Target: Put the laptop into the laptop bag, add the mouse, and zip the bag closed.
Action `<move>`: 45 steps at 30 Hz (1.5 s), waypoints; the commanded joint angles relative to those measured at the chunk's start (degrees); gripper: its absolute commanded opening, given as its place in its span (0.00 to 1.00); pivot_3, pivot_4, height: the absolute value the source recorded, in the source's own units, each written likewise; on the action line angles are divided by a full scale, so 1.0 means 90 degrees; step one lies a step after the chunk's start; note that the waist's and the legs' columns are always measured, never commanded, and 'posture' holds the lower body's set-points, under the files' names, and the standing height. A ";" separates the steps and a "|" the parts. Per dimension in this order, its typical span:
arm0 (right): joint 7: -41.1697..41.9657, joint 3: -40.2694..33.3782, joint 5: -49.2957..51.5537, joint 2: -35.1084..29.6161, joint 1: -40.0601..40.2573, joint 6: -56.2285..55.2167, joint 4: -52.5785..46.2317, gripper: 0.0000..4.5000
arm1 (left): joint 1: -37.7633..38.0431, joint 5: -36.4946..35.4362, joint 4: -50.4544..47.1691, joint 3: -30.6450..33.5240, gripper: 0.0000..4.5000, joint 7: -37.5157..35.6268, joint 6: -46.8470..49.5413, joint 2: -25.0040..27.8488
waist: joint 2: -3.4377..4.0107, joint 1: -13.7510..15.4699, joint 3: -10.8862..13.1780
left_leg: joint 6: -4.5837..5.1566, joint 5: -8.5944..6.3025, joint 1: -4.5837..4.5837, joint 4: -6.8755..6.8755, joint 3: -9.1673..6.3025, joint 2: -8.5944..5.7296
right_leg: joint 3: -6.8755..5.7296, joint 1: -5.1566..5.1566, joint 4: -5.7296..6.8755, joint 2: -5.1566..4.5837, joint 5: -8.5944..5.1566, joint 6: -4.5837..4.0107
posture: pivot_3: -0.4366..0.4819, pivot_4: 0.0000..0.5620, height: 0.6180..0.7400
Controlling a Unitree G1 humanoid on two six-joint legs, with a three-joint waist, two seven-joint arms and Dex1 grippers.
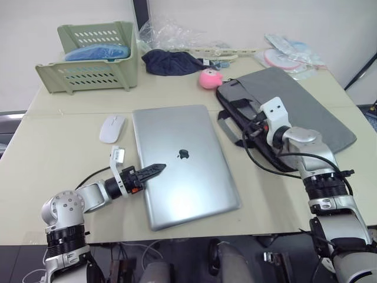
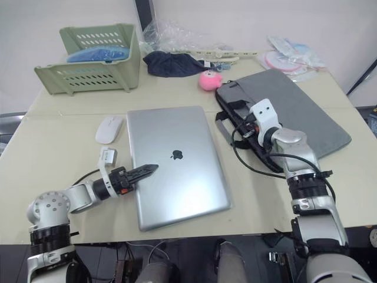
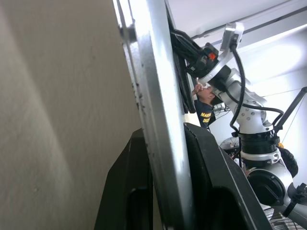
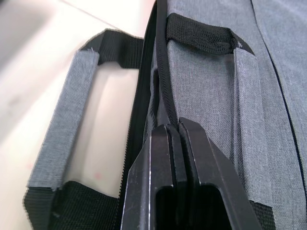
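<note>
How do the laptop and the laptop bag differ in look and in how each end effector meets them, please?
The laptop is smooth silver metal; the laptop bag is grey fabric with black trim. The left end effector clamps the laptop's edge; the right end effector, shut, pinches the bag's zipper edge. Only the bag lies flat on the table.

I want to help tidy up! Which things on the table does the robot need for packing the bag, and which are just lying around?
For the job:
laptop, with the left gripper shut on its edge
laptop bag, with the right gripper shut on its top edge
mouse

Just lying about:
green basket
pink plush toy
dark cloth
plastic packets
</note>
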 commanded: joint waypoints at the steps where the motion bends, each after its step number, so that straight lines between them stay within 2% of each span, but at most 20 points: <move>1: 0.0092 -0.0344 0.0271 -0.0323 -0.0395 0.0980 -0.1243 0.00 | -0.0138 0.0296 -0.0091 -0.0371 0.12 0.0345 -0.0115 0.0086 | 0.0002 0.0012 0.0001 | 0.0000 0.0000 -0.0001 0.0001 0.0000 -0.0001 | 0.0000 0.0000 0.0000 -0.0001 0.0000 0.0000 | 0.48 0.27 1.00; 5: 0.0081 -0.0287 0.0293 -0.0534 -0.0372 0.1598 -0.1959 0.00 | -0.0282 0.0340 0.0088 -0.0538 0.12 0.0324 -0.0250 0.0036 | 0.0002 0.0016 0.0001 | 0.0000 0.0000 0.0000 0.0003 -0.0002 -0.0001 | -0.0001 0.0000 0.0001 0.0000 0.0000 0.0000 | 0.48 0.27 1.00; 11: 0.0099 -0.0309 0.0378 -0.0664 -0.0342 0.2061 -0.2447 0.00 | -0.0661 0.0381 0.0472 -0.0654 0.12 0.0446 -0.0449 -0.0050 | 0.0002 0.0032 0.0001 | 0.0000 0.0000 -0.0001 0.0003 0.0001 -0.0005 | 0.0000 0.0000 0.0000 0.0000 0.0001 0.0001 | 0.48 0.27 1.00; 19: -0.0027 -0.0292 0.0466 -0.0550 -0.0065 0.2320 -0.2876 0.00 | -0.1573 0.0319 0.1249 -0.0405 0.12 0.1038 -0.0541 -0.0497 | 0.0001 0.0064 0.0001 | 0.0002 0.0001 -0.0002 0.0007 0.0005 -0.0010 | 0.0003 0.0000 0.0000 -0.0001 0.0006 0.0009 | 0.48 0.27 1.00; 35: -0.0250 -0.0321 0.0609 -0.0283 0.0198 0.2807 -0.3563 0.00 | -0.2412 0.0543 0.2566 -0.0230 0.12 0.1486 -0.1098 -0.1068 | 0.0001 0.0011 0.0001 | 0.0011 0.0006 0.0001 0.0014 0.0014 -0.0018 | 0.0012 0.0000 0.0004 -0.0006 0.0016 0.0023 | 0.48 0.27 1.00; 45: -0.0379 -0.0308 0.0651 -0.0029 0.0314 0.3006 -0.3811 0.00 | -0.2996 -0.0127 0.3377 0.0879 0.12 0.2359 -0.1327 -0.1835 | 0.0001 0.0008 0.0001 | 0.0012 0.0007 0.0001 0.0017 0.0014 -0.0017 | 0.0012 0.0000 0.0006 -0.0006 0.0018 0.0026 | 0.48 0.27 1.00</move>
